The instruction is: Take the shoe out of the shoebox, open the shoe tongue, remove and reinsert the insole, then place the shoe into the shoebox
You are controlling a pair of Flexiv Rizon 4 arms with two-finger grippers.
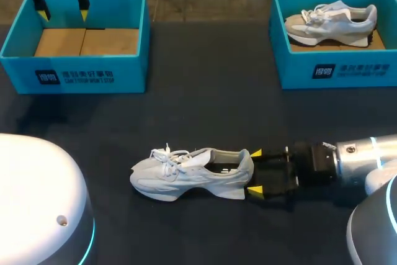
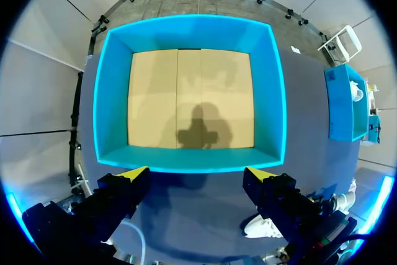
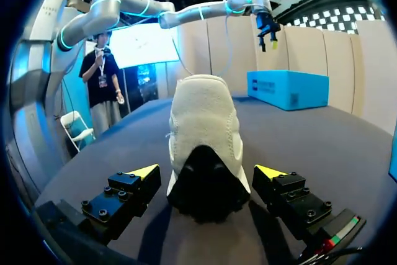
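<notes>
Shoe (image 1: 192, 172) heel between right tool (image 1: 255, 171) fingers

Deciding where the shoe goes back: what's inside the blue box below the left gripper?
The blue box holds only its bare tan cardboard floor, shadowed by the left gripper. No part of the floor is hidden.

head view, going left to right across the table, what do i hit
empty shoebox → grey shoe lying outside the boxes → right gripper at its heel → second shoebox, holding another shoe
</notes>
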